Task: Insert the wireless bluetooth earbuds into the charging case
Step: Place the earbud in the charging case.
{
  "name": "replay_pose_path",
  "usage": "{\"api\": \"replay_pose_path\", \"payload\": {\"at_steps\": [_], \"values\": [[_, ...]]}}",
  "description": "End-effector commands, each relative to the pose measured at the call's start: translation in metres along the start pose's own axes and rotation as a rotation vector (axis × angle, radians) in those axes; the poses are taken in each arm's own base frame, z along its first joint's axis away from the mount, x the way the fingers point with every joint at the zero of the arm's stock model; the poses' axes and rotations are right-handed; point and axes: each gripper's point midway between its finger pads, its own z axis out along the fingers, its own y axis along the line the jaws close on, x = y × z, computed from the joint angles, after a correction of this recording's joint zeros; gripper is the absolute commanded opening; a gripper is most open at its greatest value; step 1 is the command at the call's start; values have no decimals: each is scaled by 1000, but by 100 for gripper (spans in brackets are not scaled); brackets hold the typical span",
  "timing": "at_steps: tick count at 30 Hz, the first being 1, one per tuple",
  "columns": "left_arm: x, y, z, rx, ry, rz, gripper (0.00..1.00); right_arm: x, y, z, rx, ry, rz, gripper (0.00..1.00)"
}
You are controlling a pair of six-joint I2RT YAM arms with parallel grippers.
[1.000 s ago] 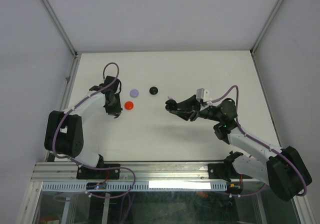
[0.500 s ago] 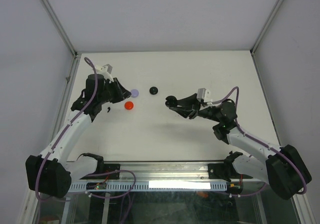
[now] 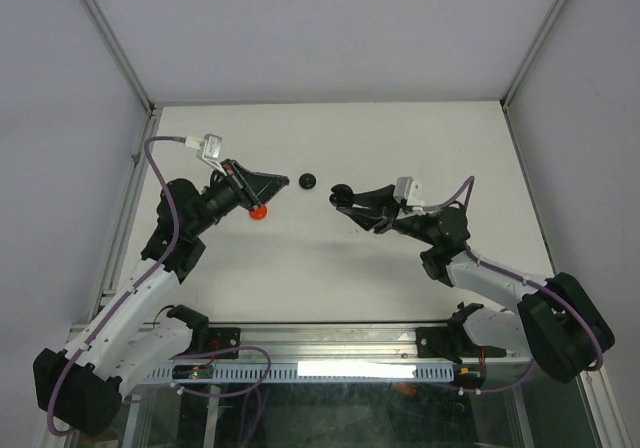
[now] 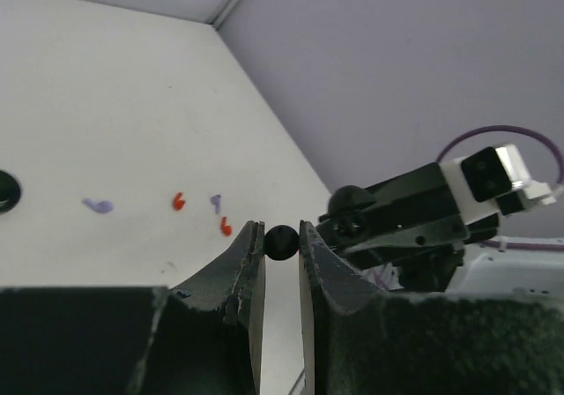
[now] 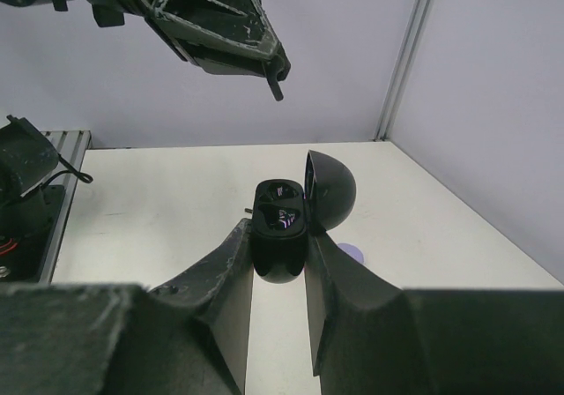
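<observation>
My left gripper (image 3: pixel 282 180) is raised above the table and shut on a tiny black earbud (image 4: pixel 281 242), pinched between the fingertips. Its stem also shows in the right wrist view (image 5: pixel 277 87), under the left gripper (image 5: pixel 231 35). My right gripper (image 3: pixel 340 199) is shut on an open black charging case (image 5: pixel 282 229), its lid (image 5: pixel 330 192) swung up to the right. The sockets face the left gripper. The two grippers face each other with a small gap between them. The right gripper and the case (image 4: pixel 351 206) sit just beyond the earbud. Red (image 4: pixel 179 202) and lilac (image 4: pixel 99 206) earbuds lie on the table.
A closed round black case (image 3: pixel 308 180) lies between the grippers, farther back. A red round case (image 3: pixel 258 210) lies below the left gripper. A lilac round case (image 5: pixel 353 254) shows past the right fingers. White walls and metal frame rails enclose the table.
My left arm has swung up from the table's left side toward the middle, carrying the black earbud to the held case. My right gripper has shifted slightly farther back with the case.
</observation>
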Motion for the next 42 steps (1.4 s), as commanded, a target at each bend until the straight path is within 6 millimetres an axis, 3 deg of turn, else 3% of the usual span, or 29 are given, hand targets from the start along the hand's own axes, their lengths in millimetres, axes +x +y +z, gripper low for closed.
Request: {"api": "replay_pose_path", "payload": {"at_steps": [1,11,18,24,42], "values": [[-19,-52,1,209,-113,-36,0,-35,-9,9,32,-123,-92,0],[-6,-82,14,320,-147,-184,0,-40,-14,15,42,-157,-110,0],[14,-94,30,364,-102,-244,0,-41,-12,19,28,-185,-112,0],[27,-94,38,351,-80,-262,0,-41,-11,19,21,-193,-113,0],[37,-91,48,327,-49,-271,0,-41,-5,19,-8,-193,-113,0]]}}
